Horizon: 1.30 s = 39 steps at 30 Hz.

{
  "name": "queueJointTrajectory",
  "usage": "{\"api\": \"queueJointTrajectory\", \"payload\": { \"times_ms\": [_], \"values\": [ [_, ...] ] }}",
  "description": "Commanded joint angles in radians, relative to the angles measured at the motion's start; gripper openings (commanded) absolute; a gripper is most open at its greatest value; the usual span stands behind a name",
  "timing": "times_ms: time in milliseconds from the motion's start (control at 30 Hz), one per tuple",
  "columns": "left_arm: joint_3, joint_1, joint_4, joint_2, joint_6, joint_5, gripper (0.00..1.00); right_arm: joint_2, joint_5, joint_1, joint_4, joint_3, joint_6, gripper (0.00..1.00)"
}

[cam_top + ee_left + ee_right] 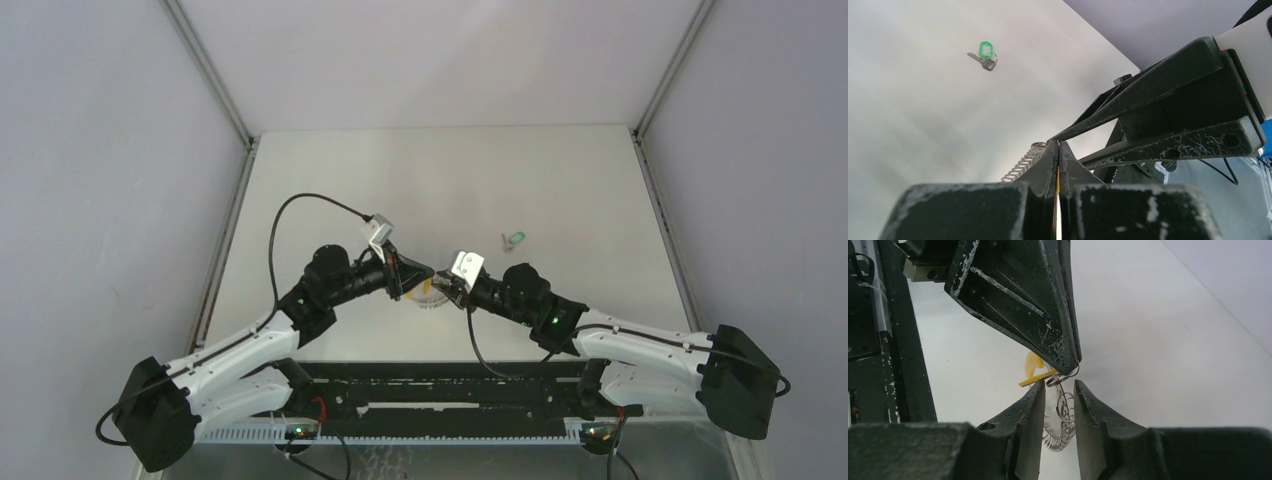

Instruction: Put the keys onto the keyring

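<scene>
Left gripper (pixel 1068 365) clamped on thin yellow-orange piece (pixel 1035 381), presenting keyring (pixel 1064 412) coil hanging beneath its tip. Right gripper (pixel 1059 386) narrow, straddling coil, likely to steady it. Green key (pixel 984 54) lies on counter (pixel 908 100), well beyond both.

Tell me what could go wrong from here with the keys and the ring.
The left gripper is shut on a thin yellow piece, so a tug from the right gripper could slide it free. The coiled keyring sits between the right jaws, which stand apart; it might slip or twist there. The green key lies far off on the table, not yet fetched.
</scene>
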<state>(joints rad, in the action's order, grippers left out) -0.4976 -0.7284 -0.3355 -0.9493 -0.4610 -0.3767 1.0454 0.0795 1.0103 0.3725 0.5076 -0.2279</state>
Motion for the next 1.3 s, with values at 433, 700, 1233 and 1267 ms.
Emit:
{"api": "queueJointTrajectory", "payload": {
  "times_ms": [433, 700, 1233, 1267],
  "values": [
    [-0.035, -0.016, -0.07, -0.001, -0.024, 0.016, 0.0, 0.018, -0.077, 0.013, 0.108, 0.031, 0.005, 0.29],
    [-0.029, -0.035, -0.1, -0.007, -0.045, 0.045, 0.0, 0.042, -0.138, 0.031, 0.1, 0.048, 0.006, 0.29],
    [-0.013, -0.027, -0.024, 0.065, -0.002, 0.104, 0.0, -0.013, -0.111, 0.03, 0.041, 0.039, -0.079, 0.0],
    [-0.009, -0.021, -0.023, 0.071, -0.006, 0.102, 0.0, -0.025, -0.099, 0.026, 0.046, 0.03, -0.087, 0.0]
  ]
}}
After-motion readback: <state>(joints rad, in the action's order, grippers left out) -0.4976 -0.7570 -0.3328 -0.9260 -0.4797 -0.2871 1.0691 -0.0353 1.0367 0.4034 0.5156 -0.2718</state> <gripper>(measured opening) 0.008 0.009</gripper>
